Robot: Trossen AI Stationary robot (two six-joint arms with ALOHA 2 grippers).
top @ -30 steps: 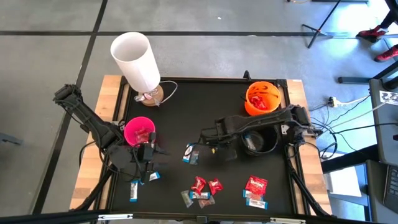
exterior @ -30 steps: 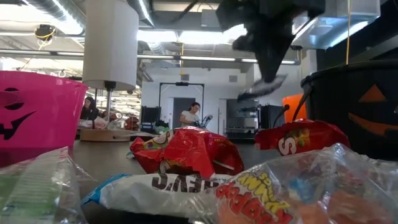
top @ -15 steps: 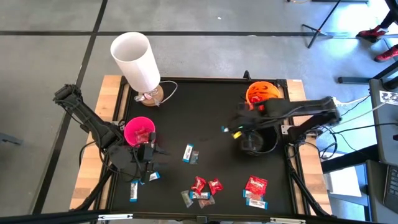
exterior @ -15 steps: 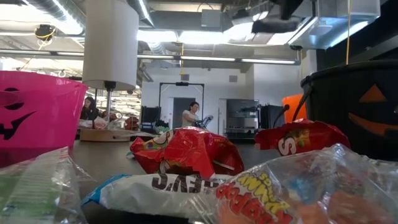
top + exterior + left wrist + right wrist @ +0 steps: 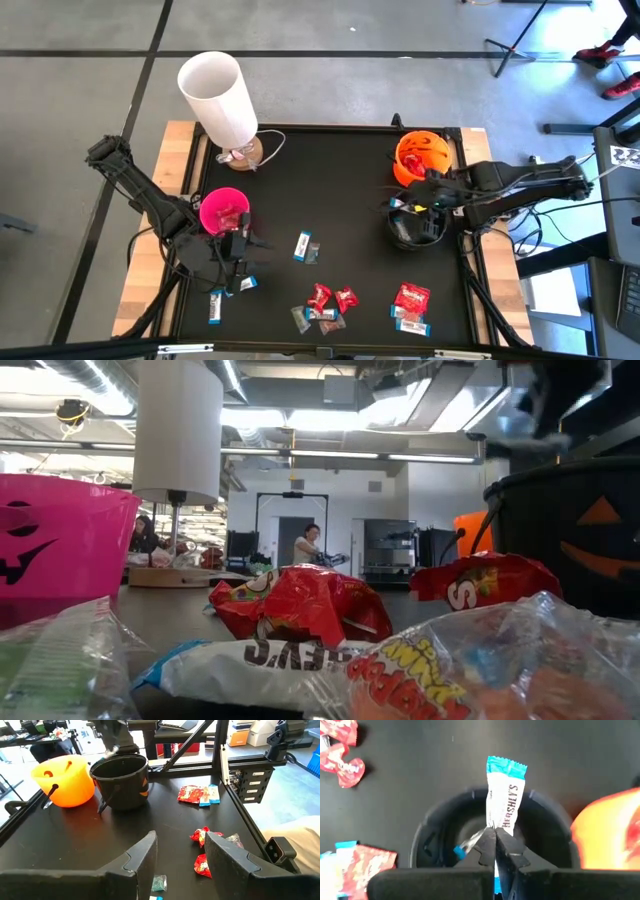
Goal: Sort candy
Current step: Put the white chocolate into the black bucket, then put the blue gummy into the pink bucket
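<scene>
- Candy lies scattered on the black counter (image 5: pixel 340 180), and one blue-and-white wrapped piece (image 5: pixel 503 802) is pinched in the right gripper (image 5: pixel 495 837) above the black bowl (image 5: pixel 415 228).
- At the far left, the left gripper (image 5: pixel 238 268) waits low over the counter, just in front of the pink bowl (image 5: pixel 224 211); its fingers (image 5: pixel 145 857) stand apart with nothing between them.
- A blue-and-white candy (image 5: pixel 215 306) lies on the counter close beside the left gripper, toward the front edge.
- Behind the pink bowl stands a white lamp (image 5: pixel 220 98) on a round wooden base.
- Near the middle of the counter a blue-and-white candy (image 5: pixel 306 247) lies with a small clear-wrapped piece right beside it.
- Toward the front, a small cluster of red candies (image 5: pixel 331 298) lies with a silvery piece (image 5: pixel 300 318) beside it.
- Further right, a larger red packet (image 5: pixel 412 297) lies with a blue-and-white piece (image 5: pixel 412 324) touching it on the front side.
- The black bowl sits right of centre, and in the right wrist view another blue-ended wrapper (image 5: pixel 462 848) shows inside it.
- The right gripper's fingers are pressed together on the lower end of the held candy, which stands upright over the bowl's opening.
- The orange bowl (image 5: pixel 422 157) stands just behind the black one and holds some red candy.
</scene>
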